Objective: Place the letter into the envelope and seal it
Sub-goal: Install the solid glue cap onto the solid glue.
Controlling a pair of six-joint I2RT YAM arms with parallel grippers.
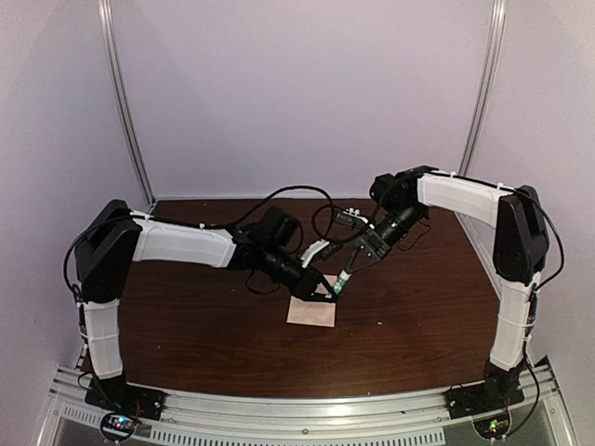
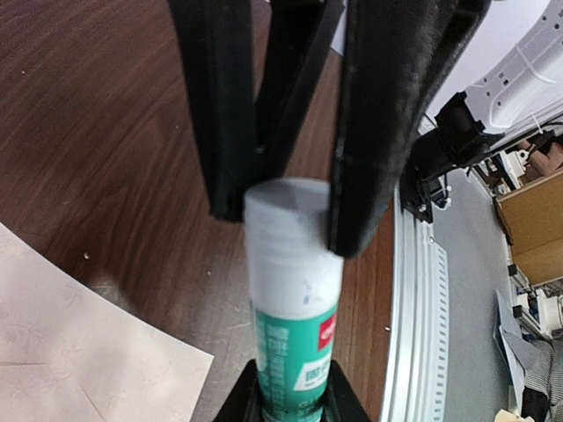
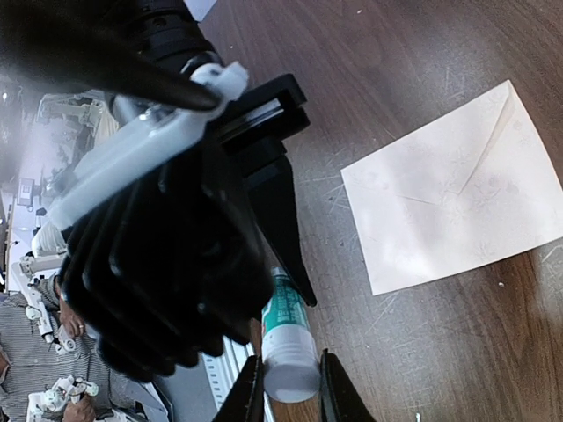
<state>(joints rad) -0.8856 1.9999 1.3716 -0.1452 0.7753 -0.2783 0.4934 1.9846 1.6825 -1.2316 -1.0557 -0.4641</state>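
Envelope (image 3: 453, 189) flat (contents hidden); glue stick (image 2: 295, 308) gripped.

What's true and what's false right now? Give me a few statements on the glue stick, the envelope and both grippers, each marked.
1. The left gripper and the right gripper are both shut on the glue stick. True.
2. The envelope is pinched by the left gripper. False: it lies flat on the table with no gripper on it.
3. The glue stick's label is green. True.
4. The glue stick rests on the envelope. False: it is held between the two grippers, beside the envelope and over bare wood.
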